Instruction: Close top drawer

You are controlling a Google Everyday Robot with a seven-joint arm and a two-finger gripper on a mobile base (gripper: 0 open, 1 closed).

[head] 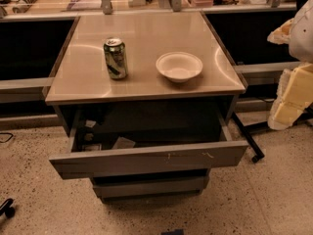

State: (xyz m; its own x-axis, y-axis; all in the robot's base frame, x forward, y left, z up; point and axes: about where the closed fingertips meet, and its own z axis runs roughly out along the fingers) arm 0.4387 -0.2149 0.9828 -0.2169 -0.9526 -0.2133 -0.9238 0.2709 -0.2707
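The top drawer (146, 159) is pulled out towards me from under the table top. Its wide grey front has small pale scratches right of centre. The inside is dark, with a few small items (122, 142) at its left. Part of my pale arm (293, 82) shows at the right edge, beside the table and well above and to the right of the drawer front. My gripper is in view.
A green drink can (115, 58) and a white bowl (179, 66) stand on the table top (146, 89). A narrower grey drawer front (149, 186) sits below the open one. A black caster (6, 208) is at the lower left. Cluttered shelves run behind.
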